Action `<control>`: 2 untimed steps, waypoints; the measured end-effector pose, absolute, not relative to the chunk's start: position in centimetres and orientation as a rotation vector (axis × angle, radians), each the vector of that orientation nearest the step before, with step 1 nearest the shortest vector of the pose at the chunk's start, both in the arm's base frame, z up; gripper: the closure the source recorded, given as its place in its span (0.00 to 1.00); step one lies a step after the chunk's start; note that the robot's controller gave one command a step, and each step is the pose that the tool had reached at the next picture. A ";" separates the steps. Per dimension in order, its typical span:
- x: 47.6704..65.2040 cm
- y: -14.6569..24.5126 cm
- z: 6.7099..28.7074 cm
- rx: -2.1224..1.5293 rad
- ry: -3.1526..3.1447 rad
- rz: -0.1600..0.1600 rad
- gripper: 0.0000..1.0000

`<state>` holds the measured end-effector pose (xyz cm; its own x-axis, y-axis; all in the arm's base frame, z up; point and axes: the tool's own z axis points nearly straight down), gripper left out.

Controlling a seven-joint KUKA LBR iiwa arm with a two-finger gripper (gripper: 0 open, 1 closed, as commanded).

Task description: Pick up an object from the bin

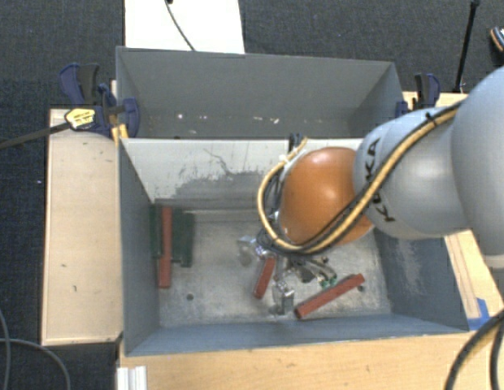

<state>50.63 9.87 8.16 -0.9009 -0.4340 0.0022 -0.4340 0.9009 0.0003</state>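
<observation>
Camera view from up top: the arm comes in from the right and its gripper [280, 293] sits low over the floor of the grey metal bin [140, 258], front-middle, tucked under the round orange wrist cover [317, 195]. Two pieces lie right by it. A short reddish-brown stick [263, 278] lies tilted just to its left, touching or nearly touching the gripper's metal. A longer reddish-brown bar [329, 296] lies slantwise on the floor just to its right. Honestly I can't tell if the jaws are spread or pinched together, the cover and cables hide too much, and I can't see either piece between them. Over by the left wall, well apart from all this, a long reddish-brown strip [164, 250] lies alongside a dark green block [184, 236], touching it.

Where I'd put us: the reach into the bin looks done, the grab I can't confirm, and the lift is not yet done since everything I can see rests on the bin floor. My guess is the short reddish-brown stick is the candidate, but that's only a guess
</observation>
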 end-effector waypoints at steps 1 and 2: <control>52.8 6.4 7.2 0.622 -3.084 0.002 0.00; 52.7 6.7 7.2 0.617 -3.084 -0.002 1.00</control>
<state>52.67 6.70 7.23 -0.9230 -0.3847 -0.0034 -0.3847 0.9230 0.0006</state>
